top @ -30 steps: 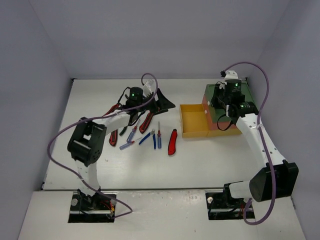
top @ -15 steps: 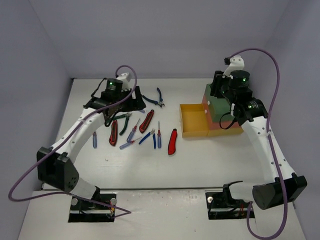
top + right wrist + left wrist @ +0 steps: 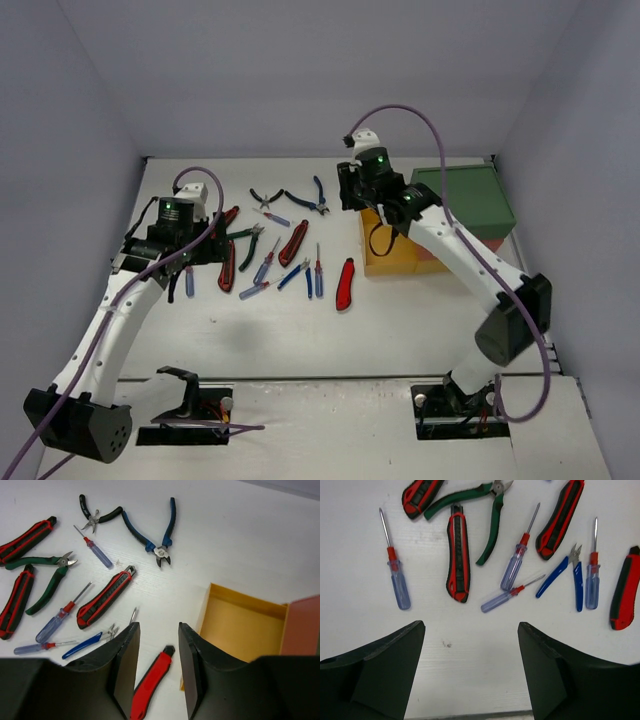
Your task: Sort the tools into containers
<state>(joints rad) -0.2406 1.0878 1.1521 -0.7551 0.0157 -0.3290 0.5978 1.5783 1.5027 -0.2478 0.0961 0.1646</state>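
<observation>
both pincers apart and empty: left pincer [image 3: 470, 630] wide above tools [image 3: 457, 555] strewn on the surface [image 3: 350, 590], right pincer [image 3: 157, 630] narrower, facing the red knife [image 3: 150, 680] just beside the pulled-out yellow drawer [image 3: 235, 630], which looks bare; best to straddle one handle crosswise, clear of neighbours.

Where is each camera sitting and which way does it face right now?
Top: fixed above and behind the bases, looking down on the table; the left arm, right arm, tools and drawer unit show.
Left wrist: on the left arm, looking down at tools; the open left gripper frames the bottom.
Right wrist: on the right arm, looking down at tools and the yellow drawer; the right gripper shows, jaws slightly apart.
Shared: both wrist views hold the green pliers.
</observation>
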